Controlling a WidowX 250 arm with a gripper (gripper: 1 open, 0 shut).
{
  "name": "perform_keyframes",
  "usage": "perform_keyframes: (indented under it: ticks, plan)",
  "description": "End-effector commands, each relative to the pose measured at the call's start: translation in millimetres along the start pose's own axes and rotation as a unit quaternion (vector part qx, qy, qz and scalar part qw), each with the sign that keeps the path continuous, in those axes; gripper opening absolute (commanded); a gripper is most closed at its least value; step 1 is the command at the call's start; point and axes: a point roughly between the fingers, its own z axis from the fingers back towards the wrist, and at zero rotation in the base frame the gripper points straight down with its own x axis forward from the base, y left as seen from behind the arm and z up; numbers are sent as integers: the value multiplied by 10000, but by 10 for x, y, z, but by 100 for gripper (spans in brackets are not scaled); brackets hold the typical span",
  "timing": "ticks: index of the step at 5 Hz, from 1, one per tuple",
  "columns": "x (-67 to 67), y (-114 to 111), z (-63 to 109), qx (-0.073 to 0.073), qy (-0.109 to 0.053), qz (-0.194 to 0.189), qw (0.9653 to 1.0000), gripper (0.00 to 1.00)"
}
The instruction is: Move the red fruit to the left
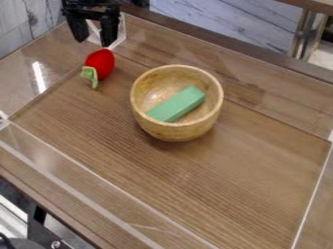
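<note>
fingers (78, 34) cut off above; i cannot tell opening or grip. fruit (99, 64) lies below them, left of bowl (180, 102).

pincer (96, 32): upper part cut off by top edge | fingertips: too blurred to tell contact with red fruit (99, 64) just beside them

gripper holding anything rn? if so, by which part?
Nothing held: the gripper is open, just beyond the red fruit, which rests on the table.
</note>
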Motion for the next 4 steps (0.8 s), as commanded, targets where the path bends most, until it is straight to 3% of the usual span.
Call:
perform_keyframes:
  ticks: [1,3,4]
  plan:
    - [92,2,264,235,-438,65,9987,100]
    - [164,-40,66,286,-299,46,9991,100]
    - [194,-15,17,297,-258,0,9992,0]
